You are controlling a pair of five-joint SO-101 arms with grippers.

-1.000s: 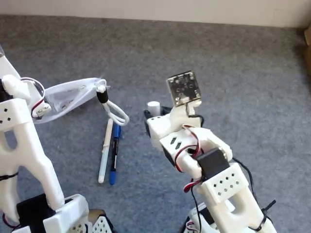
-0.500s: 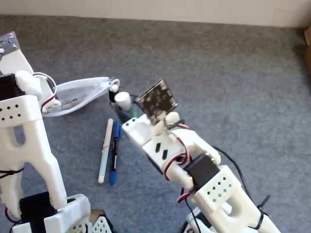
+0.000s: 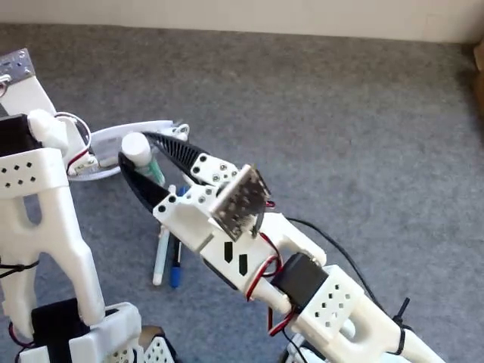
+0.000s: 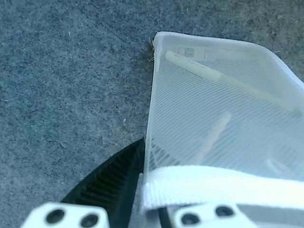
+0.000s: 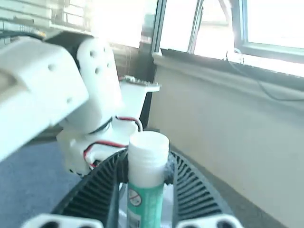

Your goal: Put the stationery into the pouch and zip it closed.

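Glue stick: pinched in right gripper, poised at pouch mouth, apparently for insertion.
Pouch: edge clamped by left gripper, seemingly steadying it.
Two pens: on carpet beside pouch, not yet packed.

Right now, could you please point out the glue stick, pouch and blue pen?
glue stick (image 5: 148, 151), right wrist view, white cap.
pouch (image 4: 223, 109), left wrist view, mesh side.
blue pen (image 3: 175, 271), high view, blue barrel.
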